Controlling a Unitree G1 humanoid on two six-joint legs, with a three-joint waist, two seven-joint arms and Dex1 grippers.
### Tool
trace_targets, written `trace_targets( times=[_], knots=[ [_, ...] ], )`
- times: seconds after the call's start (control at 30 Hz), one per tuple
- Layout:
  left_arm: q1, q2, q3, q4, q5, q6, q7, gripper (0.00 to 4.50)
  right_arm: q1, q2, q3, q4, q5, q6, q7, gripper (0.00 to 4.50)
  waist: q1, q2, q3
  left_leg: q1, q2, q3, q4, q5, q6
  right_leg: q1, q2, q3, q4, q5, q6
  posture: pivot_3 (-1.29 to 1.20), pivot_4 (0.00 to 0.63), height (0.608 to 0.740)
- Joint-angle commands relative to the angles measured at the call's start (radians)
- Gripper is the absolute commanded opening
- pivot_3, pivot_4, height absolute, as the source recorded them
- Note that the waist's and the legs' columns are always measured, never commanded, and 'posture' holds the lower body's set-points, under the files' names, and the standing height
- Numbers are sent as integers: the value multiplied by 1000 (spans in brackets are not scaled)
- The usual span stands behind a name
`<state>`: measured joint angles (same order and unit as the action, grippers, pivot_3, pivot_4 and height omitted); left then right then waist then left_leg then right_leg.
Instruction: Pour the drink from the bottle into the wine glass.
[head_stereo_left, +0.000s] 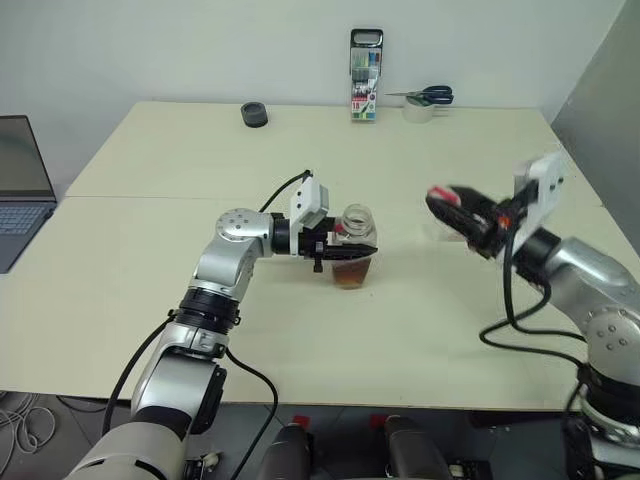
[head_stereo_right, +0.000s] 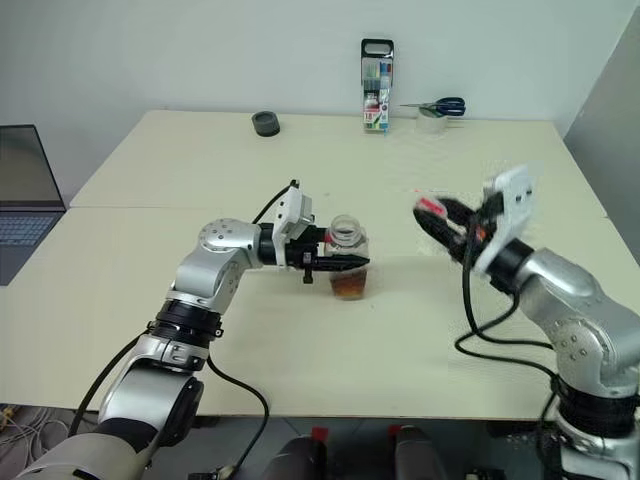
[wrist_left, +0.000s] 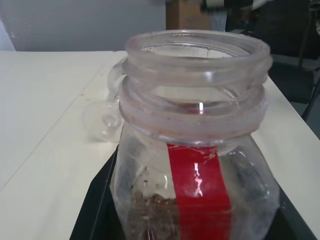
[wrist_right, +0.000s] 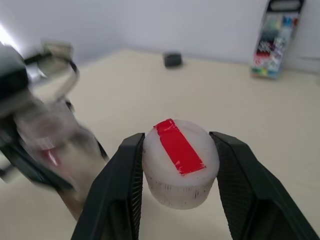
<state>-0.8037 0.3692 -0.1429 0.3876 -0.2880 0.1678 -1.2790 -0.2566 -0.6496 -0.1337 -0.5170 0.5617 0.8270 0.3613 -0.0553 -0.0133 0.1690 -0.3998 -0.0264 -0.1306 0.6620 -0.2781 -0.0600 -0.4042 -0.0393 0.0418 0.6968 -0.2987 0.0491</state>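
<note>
Beige table (head_stereo_left: 150, 250), white wall behind. Bottle (head_stereo_left: 354, 250) upright mid-table, uncapped, mouth open, pinched at its body by left gripper (head_stereo_left: 345, 248). Amber drink (head_stereo_left: 351, 276) low in bottle. Cap (wrist_right: 180, 162), white with a red strip, clamped between right gripper (wrist_right: 180, 200) fingers, held in the air well right of bottle. Glass (wrist_left: 107, 117) just beyond bottle in left wrist view, seemingly lying over; cannot tell for sure. Uncapping done; pouring judged not started, glass apparently dry.
</note>
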Motion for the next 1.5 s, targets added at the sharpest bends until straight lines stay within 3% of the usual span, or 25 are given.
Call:
trace_targets(
  times=[0.03,0.1,0.17,0.27,0.33,0.57,0.83,1.23,1.5],
  knots=[
    [-22,20,44,-14,-10,-15,24,1690,67,12,42,17,-128,-68,-58,2712,-3,0,0,0,0,1,0,0,0,0,0,0,0,0,0,0,150,740],
    [-25,29,51,-5,-7,-19,32,1690,96,23,48,14,-137,-57,-55,3391,-9,0,0,1,1,2,0,0,0,-1,1,2,1,0,0,0,150,740],
    [-35,45,69,15,-4,-23,50,1690,135,-39,108,6,-214,-79,-22,4089,-11,0,0,1,2,3,0,0,0,-1,2,2,1,0,0,0,150,740],
    [-55,68,101,57,3,-35,94,1690,152,-76,137,22,-301,-128,-26,4500,-8,0,0,1,2,2,0,0,0,0,2,2,1,0,0,0,150,740],
    [-70,87,135,103,17,-59,158,1690,146,-82,141,38,-349,-178,-31,4500,-8,0,0,1,2,2,0,0,0,0,2,2,1,0,0,0,150,740],
    [-93,149,235,276,103,-131,469,1690,41,25,171,-84,-156,-205,160,4500,-9,0,0,1,2,1,0,0,0,0,2,1,1,0,0,0,150,740],
    [-54,202,345,365,126,-129,756,1690,-262,226,340,67,-181,-148,147,4500,-10,-1,0,1,2,-3,1,2,-4,-1,1,0,1,0,0,0,150,740],
    [4,177,441,379,78,-95,882,1690,-412,332,435,221,-240,-158,208,4500,-2,-3,-1,0,-1,-5,0,2,-4,-2,-3,-1,1,0,0,0,150,740],
    [68,156,439,322,55,-96,870,4286,-414,347,430,222,-257,-151,222,4500,-4,-3,-1,1,-1,-5,0,2,-4,-2,-3,-1,2,0,0,0,150,740]
  ],
)
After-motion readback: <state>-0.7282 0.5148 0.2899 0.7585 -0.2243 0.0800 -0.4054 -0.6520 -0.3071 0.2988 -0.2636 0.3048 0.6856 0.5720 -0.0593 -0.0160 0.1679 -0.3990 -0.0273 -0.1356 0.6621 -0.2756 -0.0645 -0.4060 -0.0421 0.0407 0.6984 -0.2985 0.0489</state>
